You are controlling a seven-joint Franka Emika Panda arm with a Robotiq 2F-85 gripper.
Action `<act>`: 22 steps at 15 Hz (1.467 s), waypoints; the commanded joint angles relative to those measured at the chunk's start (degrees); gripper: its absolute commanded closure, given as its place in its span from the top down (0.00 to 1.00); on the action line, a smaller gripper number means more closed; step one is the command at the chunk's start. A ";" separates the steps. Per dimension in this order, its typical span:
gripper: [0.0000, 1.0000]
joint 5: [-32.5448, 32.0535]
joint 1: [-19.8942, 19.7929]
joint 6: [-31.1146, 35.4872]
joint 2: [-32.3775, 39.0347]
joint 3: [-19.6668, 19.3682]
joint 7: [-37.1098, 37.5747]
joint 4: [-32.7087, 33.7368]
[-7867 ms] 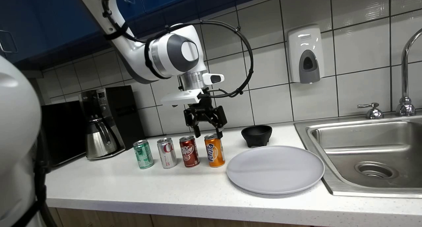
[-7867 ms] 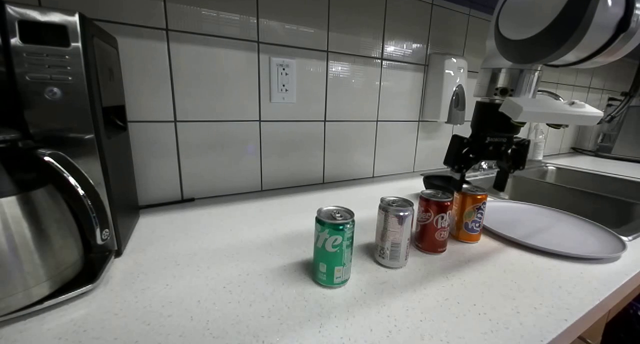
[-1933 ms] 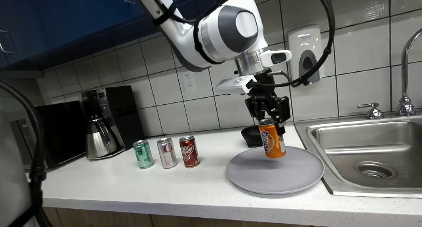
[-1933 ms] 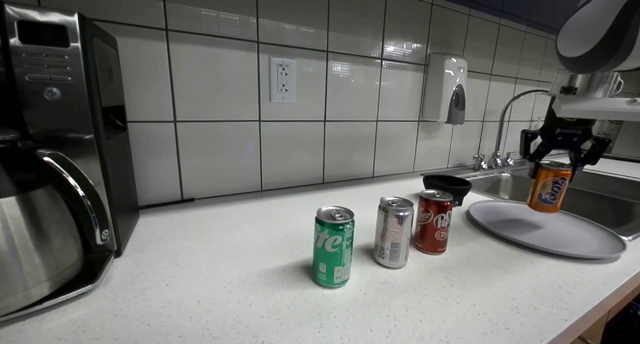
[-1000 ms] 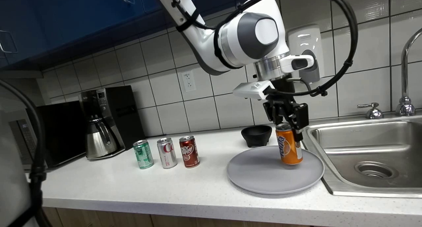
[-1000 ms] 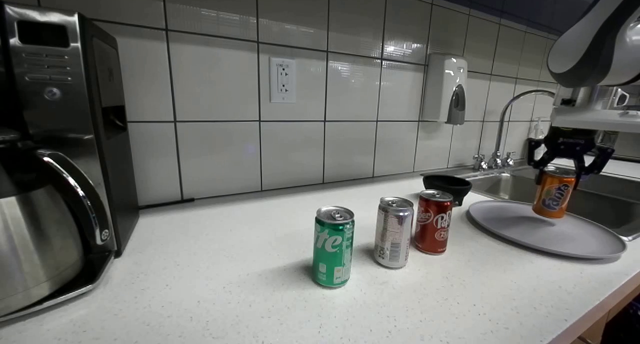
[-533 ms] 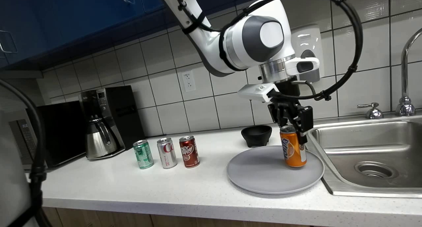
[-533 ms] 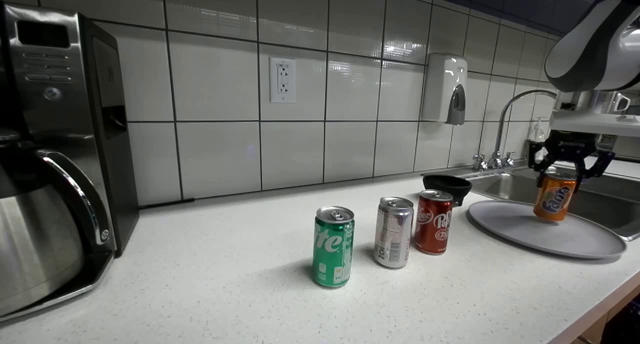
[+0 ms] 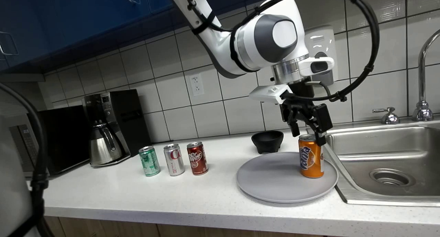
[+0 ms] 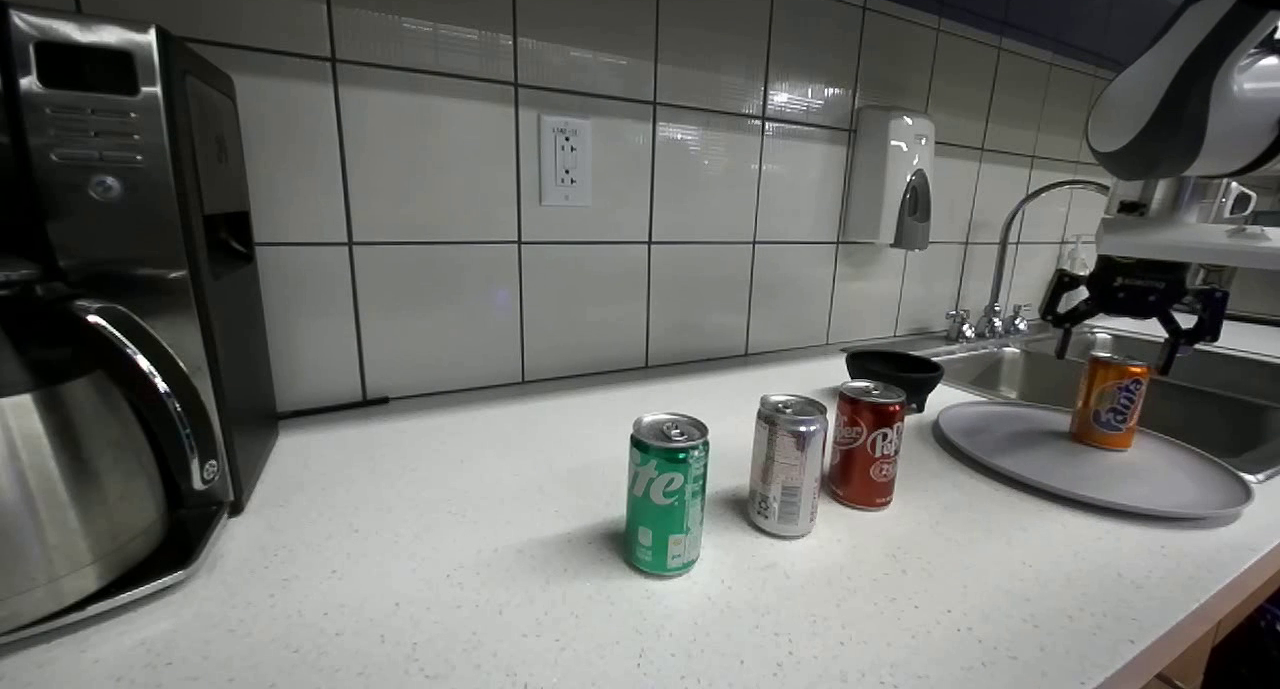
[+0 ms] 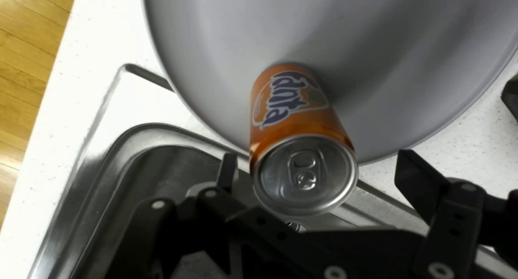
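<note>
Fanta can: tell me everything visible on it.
The orange Fanta can stands upright on the gray plate, toward the sink. It looks like metal, with blue lettering outlined in white and a silver top, pull tab lying flat. The open gripper straddles its top, gaps on both sides in the wrist view; only the plate appears to touch it.

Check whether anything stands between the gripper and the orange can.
Nothing visible does. In the wrist view the gripper is open, its jaws to either side of the orange can, with gaps showing. The can stands upright on the gray plate; the black bowl sits off the plate, to one side.
</note>
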 commanded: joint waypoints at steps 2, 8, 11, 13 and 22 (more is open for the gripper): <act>1.00 -0.91 0.36 -0.10 -1.55 0.11 0.84 0.07; 1.00 -3.73 2.23 -0.39 -3.05 0.58 2.43 -0.75; 1.00 -5.91 3.61 -0.59 -3.90 0.95 3.68 -1.30; 1.00 -7.61 4.62 -0.95 -4.62 1.31 4.86 -1.55; 1.00 -10.91 7.60 -2.62 -6.33 5.42 5.79 -2.02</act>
